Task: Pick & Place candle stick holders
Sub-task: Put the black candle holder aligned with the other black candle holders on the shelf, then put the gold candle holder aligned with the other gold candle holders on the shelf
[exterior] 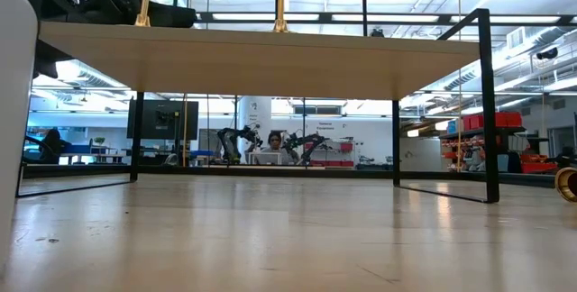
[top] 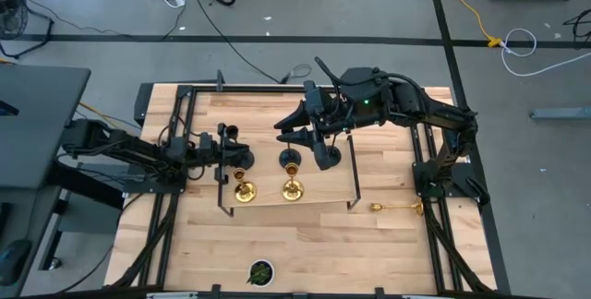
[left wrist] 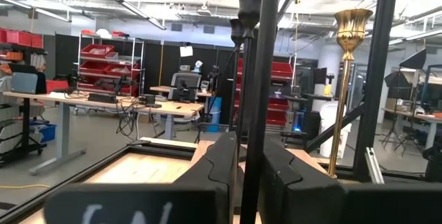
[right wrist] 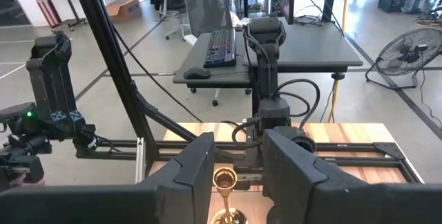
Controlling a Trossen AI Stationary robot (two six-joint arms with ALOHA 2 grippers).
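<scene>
A light wooden shelf [top: 323, 197] on a black frame stands on the table. On it stand two gold candle stick holders [top: 243, 189] [top: 292, 187] and black ones [top: 290, 158] [top: 326, 156]. Another black holder [left wrist: 250, 58] stands upright at the shelf's left. My left gripper [left wrist: 250, 151] is level with its thin stem, one finger on each side. A sliver of shelf shows between finger and stem. My right gripper [right wrist: 238, 162] hangs open high over the shelf, and a gold cup [right wrist: 224, 179] shows below it. One gold holder [top: 399, 207] lies on its side on the table at the right.
A small dark round thing with green inside [top: 260, 271] sits near the table's front edge. The shelf's black frame posts [top: 355, 174] stand below the holders. Bare tabletop lies under the shelf and in front of it [exterior: 288, 229].
</scene>
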